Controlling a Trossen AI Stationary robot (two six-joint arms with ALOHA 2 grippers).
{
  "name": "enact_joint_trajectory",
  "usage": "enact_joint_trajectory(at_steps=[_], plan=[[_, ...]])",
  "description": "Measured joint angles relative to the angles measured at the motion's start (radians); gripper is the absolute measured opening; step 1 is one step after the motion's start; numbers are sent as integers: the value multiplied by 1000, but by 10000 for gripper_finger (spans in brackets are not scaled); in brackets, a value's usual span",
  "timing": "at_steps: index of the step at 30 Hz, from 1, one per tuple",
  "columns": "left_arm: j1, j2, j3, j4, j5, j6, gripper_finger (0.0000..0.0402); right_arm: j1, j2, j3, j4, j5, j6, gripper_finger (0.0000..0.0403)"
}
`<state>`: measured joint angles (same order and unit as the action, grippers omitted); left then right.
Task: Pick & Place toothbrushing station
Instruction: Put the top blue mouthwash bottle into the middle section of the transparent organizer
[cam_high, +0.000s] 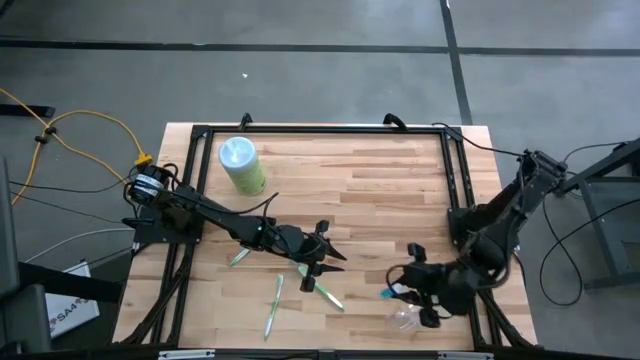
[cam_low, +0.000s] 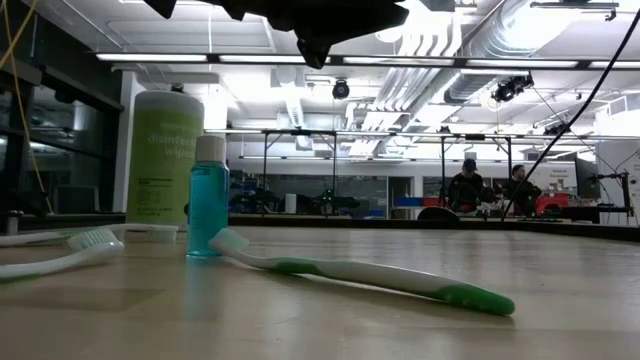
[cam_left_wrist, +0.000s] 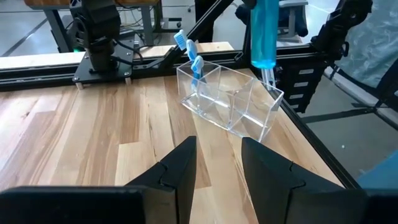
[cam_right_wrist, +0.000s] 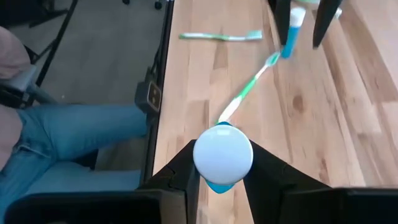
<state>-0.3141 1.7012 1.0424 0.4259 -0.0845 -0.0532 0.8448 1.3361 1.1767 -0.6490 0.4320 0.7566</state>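
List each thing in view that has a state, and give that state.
Right gripper: shut on blue tube
Left gripper: open, empty
Blue bottle on table: upright, capped
Green toothbrush: lying flat
Canister: upright, lid on
Clear organizer: upright, holds two blue toothbrushes

Table (cam_high: 380, 190): light wood planks, smooth, faint sheen. Organizer (cam_left_wrist: 233, 102): clear glossy plastic. Toothbrush (cam_low: 370, 275): glossy white-green plastic. Small blue tube (cam_low: 208, 200): translucent plastic, white cap. Canister (cam_low: 165, 160): matt pale-green label. Left gripper (cam_left_wrist: 217, 174) fingers (cam_left_wrist: 177, 171): matt black plastic
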Motion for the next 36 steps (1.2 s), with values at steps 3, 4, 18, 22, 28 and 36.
enact_joint_trajectory(at_steps=[3, 4, 18, 22, 28, 36], plan=[[0, 0, 0, 0, 0, -17, 122, 51, 0, 0, -33, 28, 57, 87], [0, 0, 0, 0, 0, -23, 122, 69, 0, 0, -43, 42, 76, 87], [0, 0, 0, 20, 0, -29, 122, 262, 80, -2, -189, 153, 391, 87], [0, 0, 0, 56, 1, -29, 122, 304, 111, -2, -234, 172, 493, 87], [0, 0, 0, 80, 1, -29, 122, 342, 159, -2, -298, 180, 614, 87], [0, 0, 0, 87, 1, -57, 122, 343, 215, -2, -381, 176, 724, 87]])
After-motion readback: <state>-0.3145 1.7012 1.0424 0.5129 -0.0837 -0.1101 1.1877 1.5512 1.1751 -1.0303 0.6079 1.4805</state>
